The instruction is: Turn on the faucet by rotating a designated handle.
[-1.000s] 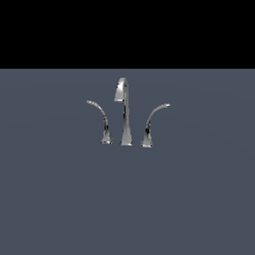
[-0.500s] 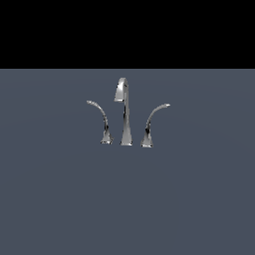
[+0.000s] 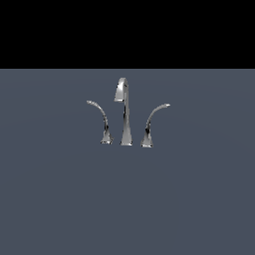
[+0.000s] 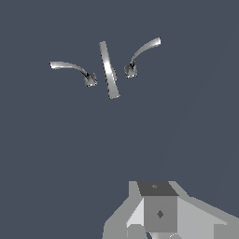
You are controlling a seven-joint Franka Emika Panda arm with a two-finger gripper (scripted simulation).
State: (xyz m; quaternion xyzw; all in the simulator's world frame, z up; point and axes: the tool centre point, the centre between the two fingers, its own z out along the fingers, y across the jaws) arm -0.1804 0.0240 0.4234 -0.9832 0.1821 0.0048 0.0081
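The chrome faucet stands on a flat grey-blue surface, with a tall hooked spout (image 3: 124,112) in its middle. The handle (image 3: 151,123) is the stouter curved lever with a flared base, on the exterior view's right of the spout. A slimmer lever (image 3: 101,119) curves off on the other side. From the wrist view I look down on the spout (image 4: 108,70), the handle (image 4: 140,52) and the slim lever (image 4: 71,68). Only grey parts of my gripper (image 4: 158,214) show at that picture's edge, far from the faucet and touching nothing. Its fingers are not clearly visible. The exterior view does not show the arm.
The grey-blue surface (image 3: 127,199) extends all around the faucet, with a black background behind it. No other objects are in view.
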